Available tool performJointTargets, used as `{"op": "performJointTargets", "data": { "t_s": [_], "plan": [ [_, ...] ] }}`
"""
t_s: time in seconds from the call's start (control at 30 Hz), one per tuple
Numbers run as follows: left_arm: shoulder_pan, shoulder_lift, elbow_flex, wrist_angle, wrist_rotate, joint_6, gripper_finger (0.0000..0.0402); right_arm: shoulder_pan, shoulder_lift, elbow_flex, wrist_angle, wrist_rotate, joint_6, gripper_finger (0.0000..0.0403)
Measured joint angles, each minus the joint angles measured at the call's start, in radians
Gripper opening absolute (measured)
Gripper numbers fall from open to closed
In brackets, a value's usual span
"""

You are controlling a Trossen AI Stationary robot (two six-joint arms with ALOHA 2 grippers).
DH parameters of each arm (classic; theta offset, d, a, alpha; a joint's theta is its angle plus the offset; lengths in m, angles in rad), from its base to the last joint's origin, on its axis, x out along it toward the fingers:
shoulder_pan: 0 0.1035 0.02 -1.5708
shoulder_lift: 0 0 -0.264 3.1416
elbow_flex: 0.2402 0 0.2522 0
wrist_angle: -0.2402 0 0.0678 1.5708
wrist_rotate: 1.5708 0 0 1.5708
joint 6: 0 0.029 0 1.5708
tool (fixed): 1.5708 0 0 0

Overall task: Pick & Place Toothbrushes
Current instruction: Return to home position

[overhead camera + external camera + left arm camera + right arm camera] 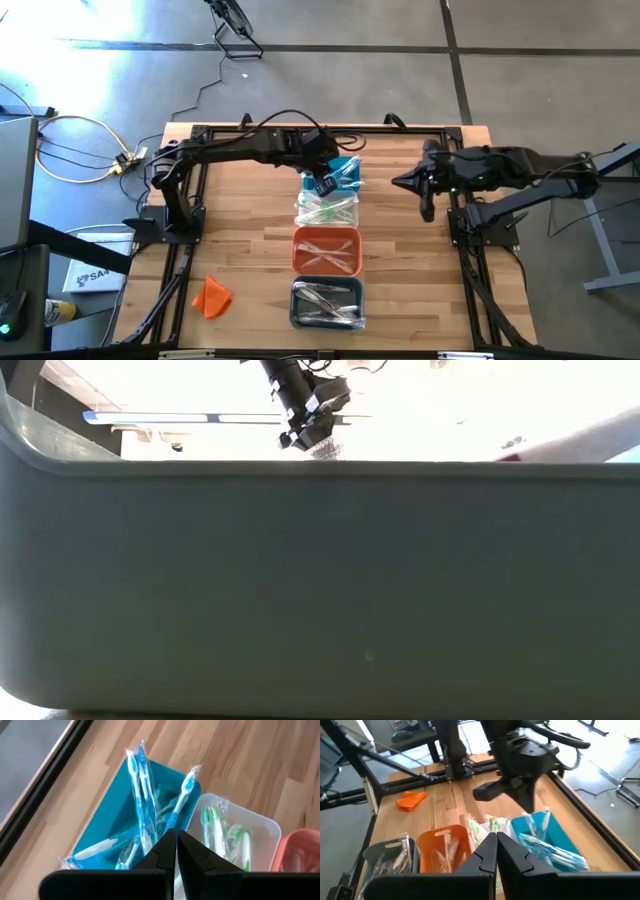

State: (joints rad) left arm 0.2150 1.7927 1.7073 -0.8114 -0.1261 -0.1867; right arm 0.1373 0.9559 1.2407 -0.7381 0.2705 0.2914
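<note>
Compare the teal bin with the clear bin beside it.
The teal bin has opaque walls; the clear bin is see-through. The teal bin holds blue toothbrushes, the clear bin green toothbrushes. The teal bin ends the row, while the clear bin sits between it and the orange bin. Both are rectangular, stand side by side on the wooden table, and hold wrapped brushes.

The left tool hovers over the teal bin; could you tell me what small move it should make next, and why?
Probably raise the left tool straight up, clear of the teal bin: it is shut on nothing, and the blue toothbrushes already lie in the bin below it.
</note>
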Motion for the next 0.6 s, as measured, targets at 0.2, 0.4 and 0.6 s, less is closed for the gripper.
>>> {"op": "performJointTargets", "data": {
  "t_s": [0.2, 0.4, 0.6],
  "plan": [
    [-0.007, 0.0, 0.0, -0.006, 0.0, 0.0, 0.0009, 0.0, -0.082, 0.0, -0.044, 0.045, 0.02, 0.0003],
    [-0.053, -0.008, 0.0, -0.039, -0.021, 0.0, 0.0009, 0.0, -0.127, -0.014, -0.035, 0.053, 0.019, 0.0003],
    [-0.105, -0.058, 0.0, -0.094, -0.075, 0.003, 0.0009, -0.001, -0.155, -0.095, 0.007, 0.053, 0.018, 0.0003]
  ]
}}
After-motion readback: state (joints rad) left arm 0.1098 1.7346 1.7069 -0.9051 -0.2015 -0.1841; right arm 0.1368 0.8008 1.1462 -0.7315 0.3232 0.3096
